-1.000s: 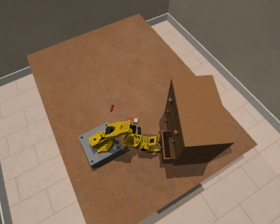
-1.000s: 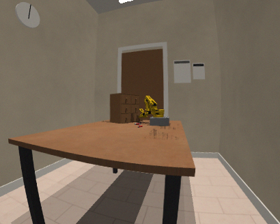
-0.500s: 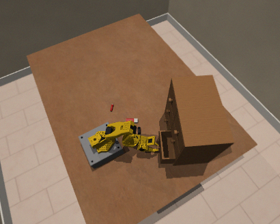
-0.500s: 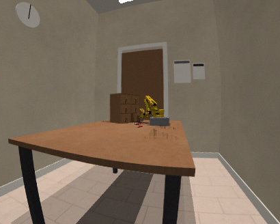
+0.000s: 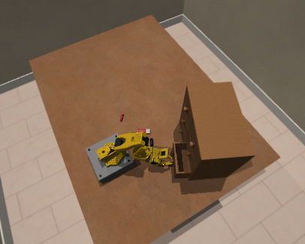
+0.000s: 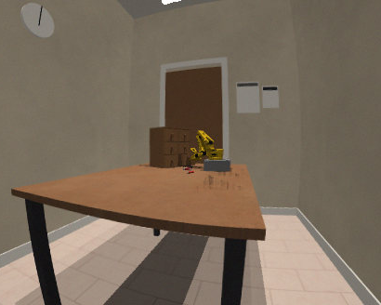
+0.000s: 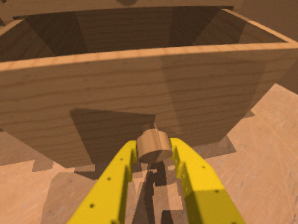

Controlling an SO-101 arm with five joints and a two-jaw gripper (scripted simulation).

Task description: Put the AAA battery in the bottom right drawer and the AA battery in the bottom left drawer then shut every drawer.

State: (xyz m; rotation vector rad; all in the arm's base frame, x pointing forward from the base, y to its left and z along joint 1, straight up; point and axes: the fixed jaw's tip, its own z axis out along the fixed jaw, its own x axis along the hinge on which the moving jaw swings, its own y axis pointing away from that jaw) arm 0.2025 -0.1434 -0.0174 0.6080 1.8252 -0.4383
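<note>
The wooden chest (image 5: 213,126) stands at the right of the table, its drawer fronts facing my arm. One bottom-row drawer (image 5: 181,158), at the chest's end nearest the top camera, is pulled out. In the wrist view its front panel (image 7: 145,95) fills the frame, and the part of its inside that shows holds nothing. My gripper (image 7: 154,150) is shut on that drawer's round wooden knob (image 7: 154,145), low over the table (image 5: 169,161). A small red cylinder (image 5: 121,117) lies on the table left of the chest. A red and white thing (image 5: 143,130) lies just behind my arm.
My arm's grey base (image 5: 109,164) sits left of the open drawer. The chest's other drawers are shut, their knobs (image 5: 184,120) in rows. The chest (image 6: 169,146) and arm (image 6: 206,146) show small at the far end of the table in the exterior view.
</note>
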